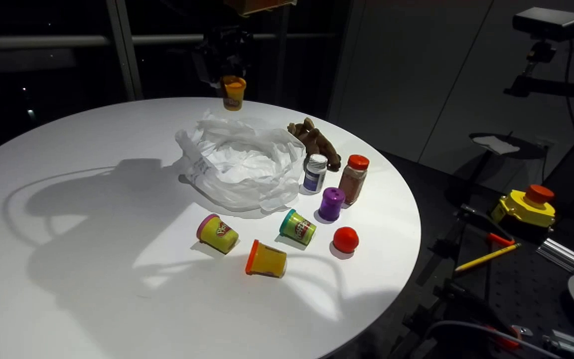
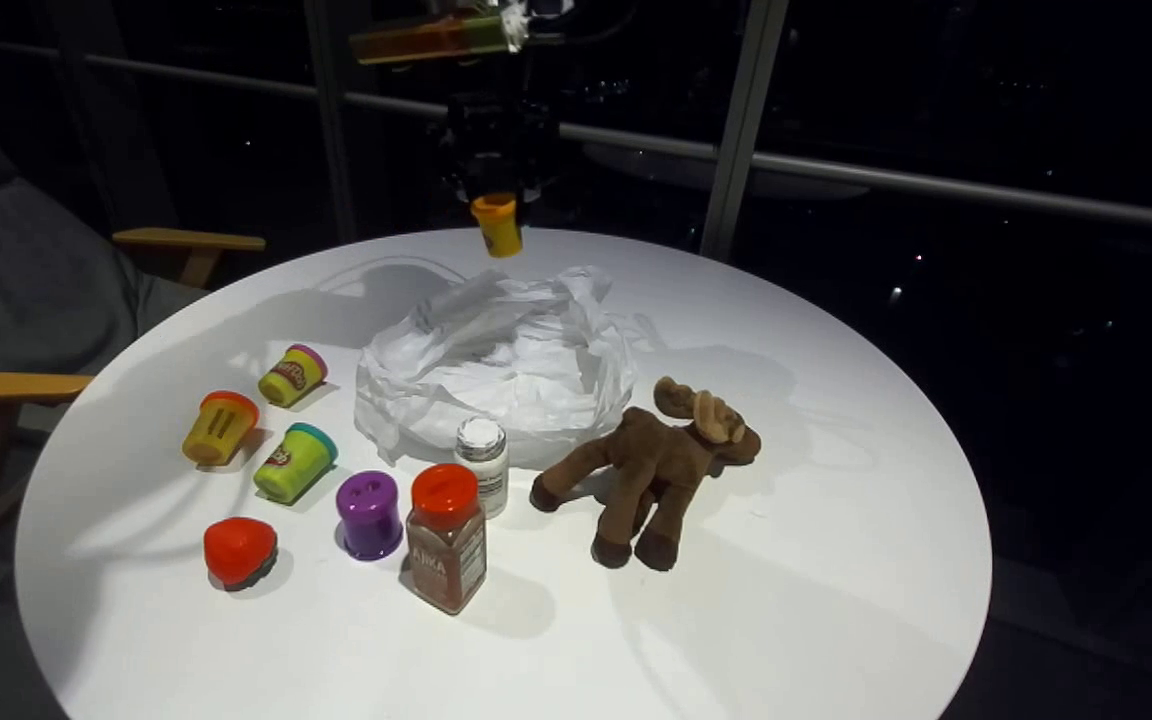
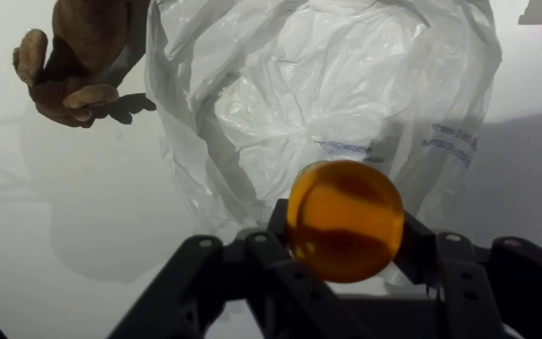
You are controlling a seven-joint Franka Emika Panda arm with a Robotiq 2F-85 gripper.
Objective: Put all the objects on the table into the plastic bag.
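Note:
My gripper [image 3: 346, 233] is shut on an orange cup [image 3: 346, 212], held in the air. Both exterior views show this cup [image 2: 498, 225] higher than the plastic bag [image 2: 401, 400] and behind it. The translucent white bag [image 1: 237, 194] stands with its mouth spread, bare crumpled film inside. On the white table [image 1: 117, 309] lie a purple-lidded yellow cup [image 1: 218, 234], an orange-lidded yellow cup [image 1: 269, 260] and a green-yellow can [image 1: 299, 228]. A purple cup [image 2: 369, 520], red piece [image 2: 238, 548], red-capped brown bottle [image 2: 448, 560], white bottle [image 2: 484, 470] and brown toy animal [image 2: 661, 460] are grouped beside the bag.
Off the table, a yellow and red device [image 1: 526, 209] and a pencil [image 1: 489, 258] rest on a dark surface. A grey chair [image 2: 26, 250] with wooden arms stands close to the table's edge. Dark windows with a rail [image 2: 636, 140] lie behind.

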